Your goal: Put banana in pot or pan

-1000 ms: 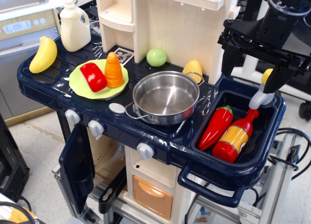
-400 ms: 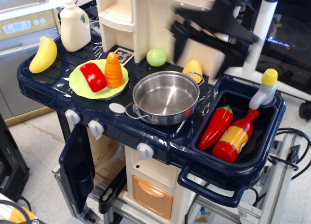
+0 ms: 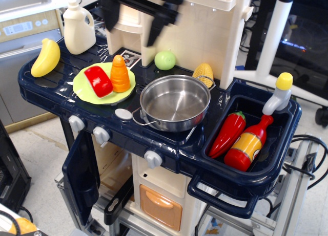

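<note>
Nothing is in my pincer (image 3: 132,22) at this moment; it shows only as a dark blur high above the plate (image 3: 82,87), and I cannot tell whether its jaws stand wide or narrow. Left of the plate, well apart from it, the banana (image 3: 45,57) lies on the bench (image 3: 56,92) near the far-left edge, its curve leaning toward the bottle (image 3: 79,28). Right of the plate, just beside it, sits the pot (image 3: 175,103), with nothing in it.

Several things could go wrong, as I judge it. That banana is smooth and curved, so a grip off its middle may squirt it sideways, and the bench edge is close enough that it could roll off. Coming down too near the bottle, I might knock it over. Carrying the fruit toward the pot takes me over the plate, where the carrot (image 3: 120,73) stands tall; too low a pass would topple it. Behind the pot lies yellow corn (image 3: 203,72), which I must not mistake for my target.
</note>
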